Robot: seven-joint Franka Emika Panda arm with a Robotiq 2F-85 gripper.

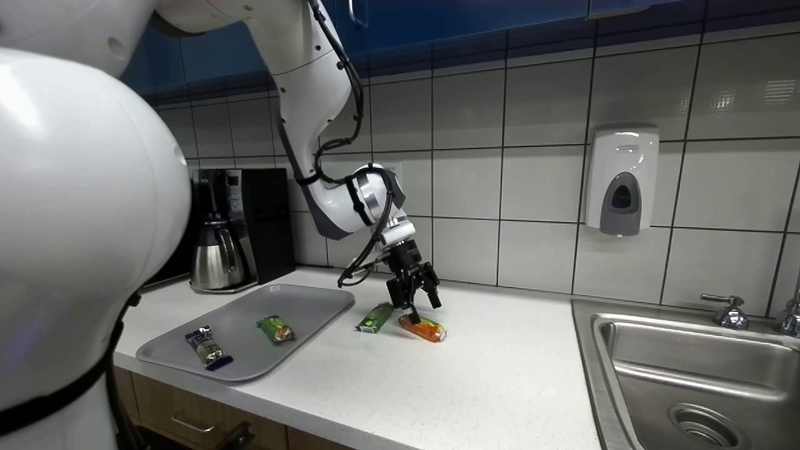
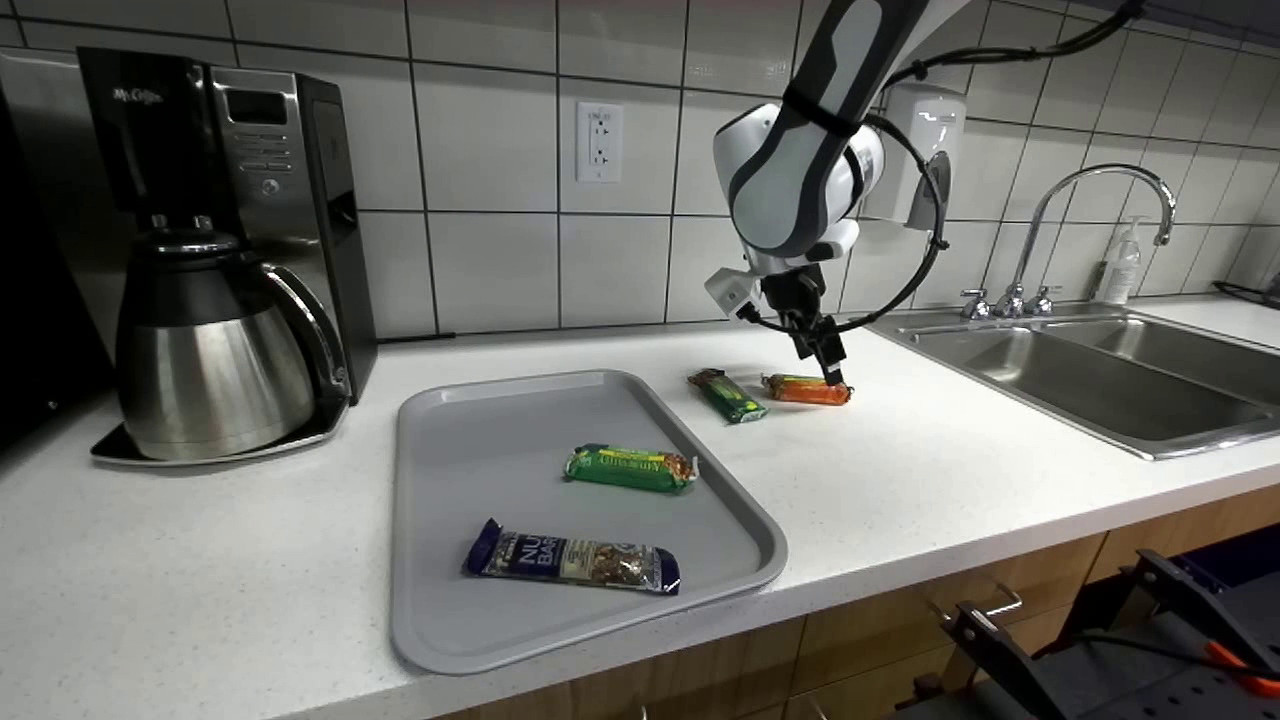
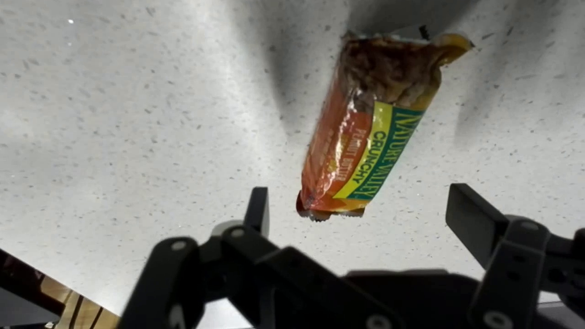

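Orange and glossy, the peanut butter bar [image 3: 363,132] lies on the speckled surface [image 3: 137,151] below the end effector [image 3: 358,201] — fingers [image 3: 475,224] spread wide, gripping nothing. Bar and fingers look skewed to me, so closing here might catch just the crimped end [image 3: 329,214] and spin it — and a sideways drift could nudge the green bar [image 1: 375,317] beside it.

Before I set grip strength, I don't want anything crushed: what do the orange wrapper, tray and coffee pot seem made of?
Orange wrapper: probably thin plastic film, glossy; bright glints run along its creases.
Tray: likely rigid plastic, matte; its gray is even, without sharp reflections.
Coffee pot: apparently steel below, satin, with soft silvery reflections; its black upper part could be plastic.
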